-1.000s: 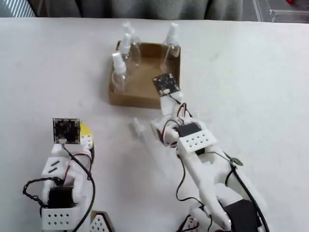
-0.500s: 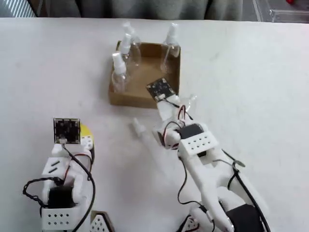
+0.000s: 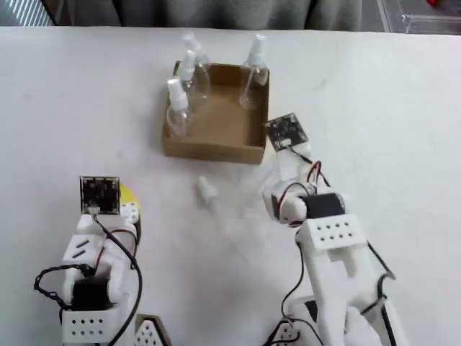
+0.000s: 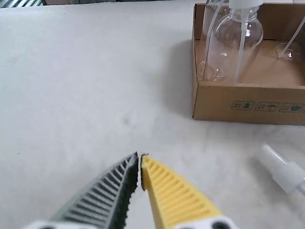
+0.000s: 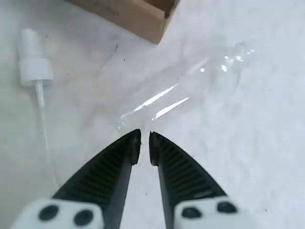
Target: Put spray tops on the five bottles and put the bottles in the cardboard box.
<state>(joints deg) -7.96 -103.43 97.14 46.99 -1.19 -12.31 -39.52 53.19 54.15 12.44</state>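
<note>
Bottles [image 3: 178, 112], four capped, stand in the cardboard box [image 3: 216, 151] from above; one spray top [image 3: 207, 189] lies outside. Left wrist: our left hand [image 4: 140, 164] pressed together, idle. Right wrist: right hand [image 5: 145, 140] closed, empty, facing the lying uncapped bottle [image 5: 176, 90], our next pickup.

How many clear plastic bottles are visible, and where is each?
5. Four clear plastic bottles with white spray tops stand in the brown cardboard box: one near left, two far left, one far right. The fifth lies uncapped on the white table beside the box.
</note>
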